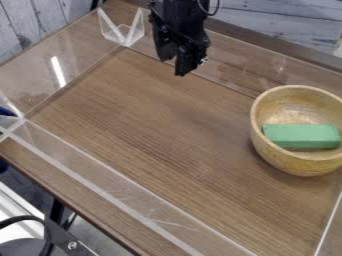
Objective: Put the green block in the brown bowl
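The mint-green block (302, 136) lies flat inside the round light-brown wooden bowl (274, 109) at the right side of the table. My black gripper (182, 64) hangs over the far middle of the wooden surface, well to the left of the bowl and apart from it. Its two fingers point down with a visible gap, so it is open, and nothing sits between them.
A clear plastic wall (80, 170) runs around the wooden tabletop (147, 130), with a clear bracket (123, 27) at the far left corner. Black gear (20, 235) shows below the table's near-left edge.
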